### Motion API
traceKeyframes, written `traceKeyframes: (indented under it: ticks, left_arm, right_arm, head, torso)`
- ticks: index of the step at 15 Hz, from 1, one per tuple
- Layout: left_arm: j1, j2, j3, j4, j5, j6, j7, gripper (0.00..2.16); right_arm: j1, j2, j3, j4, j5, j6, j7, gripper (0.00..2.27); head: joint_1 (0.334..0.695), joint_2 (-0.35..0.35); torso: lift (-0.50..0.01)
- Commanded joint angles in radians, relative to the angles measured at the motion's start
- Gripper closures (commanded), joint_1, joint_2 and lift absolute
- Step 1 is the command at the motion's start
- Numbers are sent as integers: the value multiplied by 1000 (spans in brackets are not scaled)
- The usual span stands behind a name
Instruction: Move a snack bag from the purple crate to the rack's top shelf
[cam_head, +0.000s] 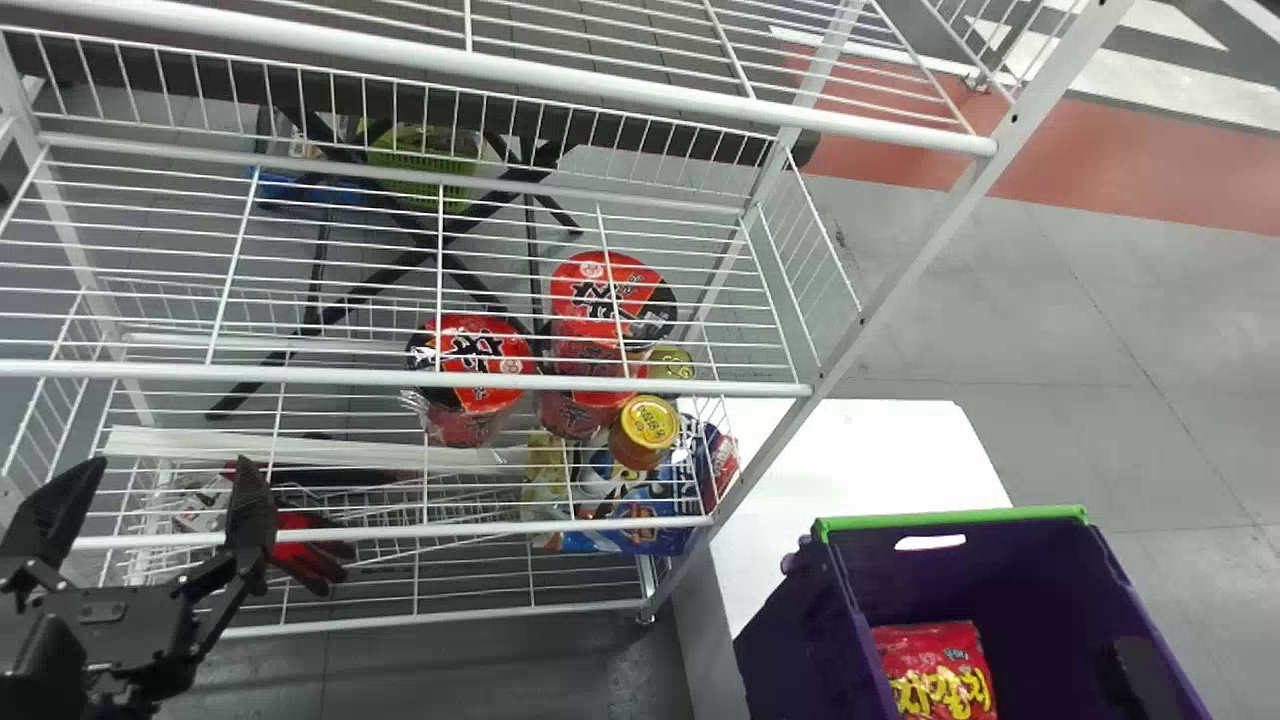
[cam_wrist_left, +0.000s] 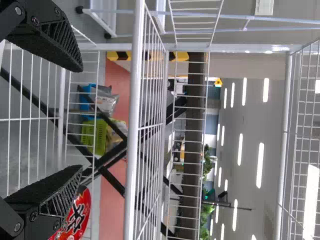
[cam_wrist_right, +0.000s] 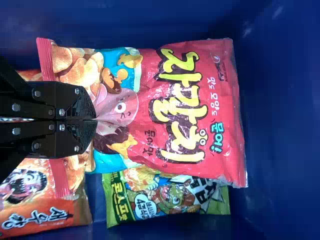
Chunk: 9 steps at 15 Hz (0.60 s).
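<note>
Right fingers (cam_wrist_right: 80, 105) tight on red snack bag (cam_wrist_right: 220, 90)

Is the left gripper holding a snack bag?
No, the left gripper has its fingers spread wide apart, with nothing held between them.

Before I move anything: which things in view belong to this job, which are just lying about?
Job:
- red snack bag
- right gripper, fingers shut on it
- purple crate
- rack

Lying about:
- noodle bowls
- yellow-lidded jar
- red glove
- green basket
</note>
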Motion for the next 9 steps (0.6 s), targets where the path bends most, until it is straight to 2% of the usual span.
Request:
traceKeyframes:
  ticks: [1, 4, 9]
  left_arm:
    - [0, -2, -1, -2, 0, -12, 1, 137]
    - [5, 0, 4, -8, 0, -21, 1, 137]
    - [13, -2, 7, -18, 0, -18, 1, 137]
  right_arm:
    - [4, 2, -18, -6, -9, -9, 0, 1777]
    - [20, 15, -46, -17, -23, -49, 3, 1777]
    - [24, 11, -55, -17, -41, -61, 3, 1777]
  head:
    - [695, -350]
    - [695, -350]
    - [695, -350]
  torso:
    - [-343]
    - [-331]
    - [-311]
